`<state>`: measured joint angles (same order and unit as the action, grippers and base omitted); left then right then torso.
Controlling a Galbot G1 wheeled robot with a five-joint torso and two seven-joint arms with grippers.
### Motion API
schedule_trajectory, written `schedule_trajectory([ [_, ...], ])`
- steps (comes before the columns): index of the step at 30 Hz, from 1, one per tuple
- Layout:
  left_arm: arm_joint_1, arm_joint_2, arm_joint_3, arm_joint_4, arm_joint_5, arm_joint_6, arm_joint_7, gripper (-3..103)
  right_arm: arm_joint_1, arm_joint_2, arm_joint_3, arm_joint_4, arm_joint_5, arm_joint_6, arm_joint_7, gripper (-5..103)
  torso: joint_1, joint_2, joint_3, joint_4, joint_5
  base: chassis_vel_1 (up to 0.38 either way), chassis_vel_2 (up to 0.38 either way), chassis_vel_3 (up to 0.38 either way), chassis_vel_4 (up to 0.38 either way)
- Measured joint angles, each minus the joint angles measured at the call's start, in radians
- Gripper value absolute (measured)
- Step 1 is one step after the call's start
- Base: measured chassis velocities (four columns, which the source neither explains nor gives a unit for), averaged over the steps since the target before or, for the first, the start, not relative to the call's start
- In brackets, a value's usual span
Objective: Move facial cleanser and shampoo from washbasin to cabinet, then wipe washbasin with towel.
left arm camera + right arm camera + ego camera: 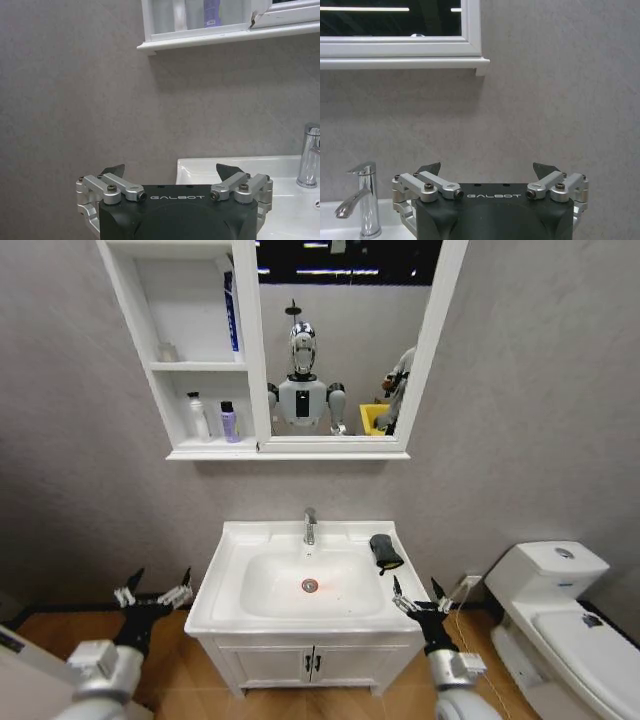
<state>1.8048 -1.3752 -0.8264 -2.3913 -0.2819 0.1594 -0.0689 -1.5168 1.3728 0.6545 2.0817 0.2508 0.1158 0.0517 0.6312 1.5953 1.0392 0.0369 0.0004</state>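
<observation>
Head view: washbasin [225, 585] centred below the cabinet [140, 360], on a white two-door vanity [300, 665]. The towel [385, 551] lies bunched on the basin's right rear ledge, just beside the bowl and to the right of the faucet [310, 526]. On the cabinet's lowest shelf stand a white bottle [199, 416] and a purple bottle [229, 422] side by side; a tall blue bottle [231, 316] stands on the shelf above, against the mirror frame. Left gripper [153, 592] held low, off the basin's left edge — fingers spread wide, nothing between them. Right gripper [419, 593] near the basin's front right corner, also wide open and empty. A toilet [560, 620] sits to the right.

Left wrist view: left gripper [171, 171] with both fingertips far apart, holding nothing; beyond it the basin's corner [200, 167], the faucet [310, 155], and the cabinet's bottom shelf [200, 42] with the purple bottle [212, 12].

Right wrist view: right gripper [486, 170] fully spread, empty — facing the grey wall, faucet [362, 200] to one side, mirror frame [400, 50] above.
</observation>
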Motion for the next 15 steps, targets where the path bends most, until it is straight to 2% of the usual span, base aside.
schedule_trajectory([
  [5, 0.001, -0.027, 0.009, -0.004, 0.0, -0.011, 0.009, 100, 0.049, -0.02, 0.015, -0.03, 0.009, -0.023, 0.0, 100, 0.0, 0.0, 0.0, -0.0008, -0.0001, 0.0, 0.0, 0.0, 0.0],
  [9, -0.01, -0.038, -0.003, -0.014, -0.009, -0.001, 0.008, 100, 0.083, -0.027, 0.006, -0.061, 0.01, -0.04, 0.0, 100, 0.0, 0.0, 0.0, -0.0005, -0.0001, 0.0, 0.0, 0.0, 0.0],
  [15, -0.021, -0.036, -0.004, -0.015, -0.016, 0.006, 0.008, 100, 0.21, -0.064, -0.016, -0.209, 0.05, -0.069, 0.006, 100, 0.0, 0.0, 0.0, -0.0005, -0.0001, 0.0, 0.0, 0.0, 0.0],
])
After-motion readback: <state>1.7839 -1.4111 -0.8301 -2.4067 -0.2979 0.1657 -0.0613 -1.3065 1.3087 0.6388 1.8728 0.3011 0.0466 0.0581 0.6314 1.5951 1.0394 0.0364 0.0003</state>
